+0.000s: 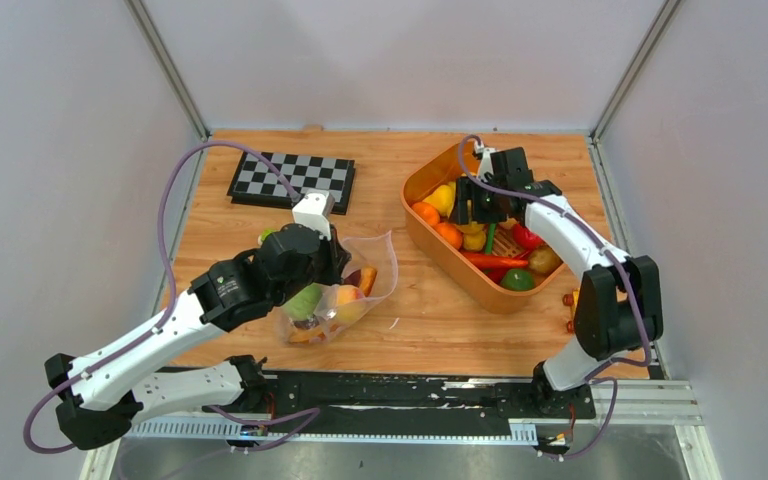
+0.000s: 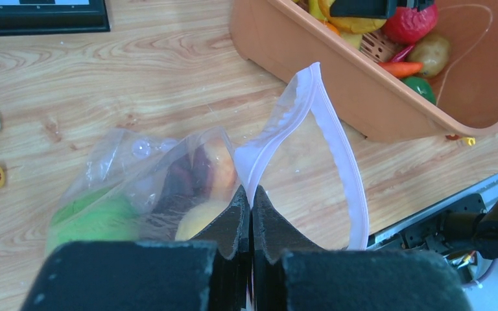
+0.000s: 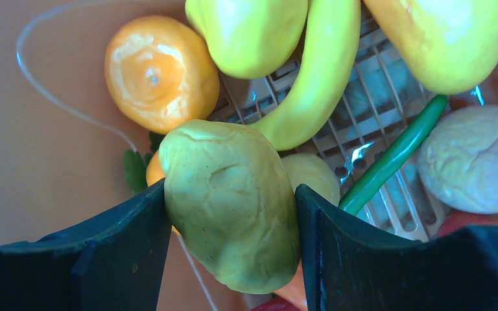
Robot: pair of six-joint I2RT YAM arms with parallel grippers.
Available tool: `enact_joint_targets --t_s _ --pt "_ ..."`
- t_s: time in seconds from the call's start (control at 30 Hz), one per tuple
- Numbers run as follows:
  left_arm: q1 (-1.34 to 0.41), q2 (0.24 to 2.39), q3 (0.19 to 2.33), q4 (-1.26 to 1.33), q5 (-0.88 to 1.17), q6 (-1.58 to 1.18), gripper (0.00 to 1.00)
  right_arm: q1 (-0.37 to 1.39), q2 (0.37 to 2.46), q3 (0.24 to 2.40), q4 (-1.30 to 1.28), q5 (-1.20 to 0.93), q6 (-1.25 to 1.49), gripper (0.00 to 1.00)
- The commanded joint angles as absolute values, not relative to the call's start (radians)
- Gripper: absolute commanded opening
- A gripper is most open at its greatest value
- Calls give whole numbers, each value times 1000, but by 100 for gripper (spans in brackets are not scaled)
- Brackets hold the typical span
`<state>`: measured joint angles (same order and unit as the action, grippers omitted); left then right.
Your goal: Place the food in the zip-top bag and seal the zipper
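L gripper (image 2: 251, 208): jaws are seen pressed together, w/ the zipper (image 2: 337, 149) strip of the zip-top bag (image 2: 298, 168) pinched between the tips at one point of the mouth edge. From that pinch the mouth is held up & gaping toward the orange tub (image 2: 311, 71); the rest of the bag is laid on the table (image 2: 136, 71). Food is seen thru the plastic: green fruit (image 2: 91, 217), maroon slice (image 2: 181, 181) & peach (image 2: 219, 165), all bunched at the closed end.

R gripper (image 3: 230, 189): jaws are set against both sides of a yellow-green fruit (image 3: 227, 220), pads touching it L & R, so it is gripped; whether it is lifted off the pile can't be told. Around it in the tub are seen an orange (image 3: 152, 71), a long yellow piece (image 3: 318, 78), a green bean (image 3: 395, 152) & a pale bun (image 3: 473, 159). In top view the tub is placed R of the bag, near but apart, w/ the checkerboard (image 1: 293, 180) behind the bag
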<state>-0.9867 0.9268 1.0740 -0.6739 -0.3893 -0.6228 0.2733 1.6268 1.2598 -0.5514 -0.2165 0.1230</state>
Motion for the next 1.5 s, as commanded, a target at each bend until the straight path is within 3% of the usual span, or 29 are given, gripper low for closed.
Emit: enact_joint_targets --t_s 0.0,0.4,0.83,1.03,1.23,1.47 --pt "-985 913 1066 -622 -378 -631 3 276 1535 1178 -488 -227 174 32" --pt "-985 906 1055 -613 -387 -630 3 276 1191 1016 -389 -245 322 25" --pt "-985 904 1055 -596 -396 -622 3 293 965 872 -145 -642 579 28" --pt "-984 913 1060 -586 -395 -619 3 400 949 861 -70 -774 592 30" --pt "-985 923 1061 -584 -381 -620 3 636 1014 962 -143 -746 448 31" --pt "-984 913 1062 -585 -366 -618 3 788 1095 1080 -263 -523 336 33"
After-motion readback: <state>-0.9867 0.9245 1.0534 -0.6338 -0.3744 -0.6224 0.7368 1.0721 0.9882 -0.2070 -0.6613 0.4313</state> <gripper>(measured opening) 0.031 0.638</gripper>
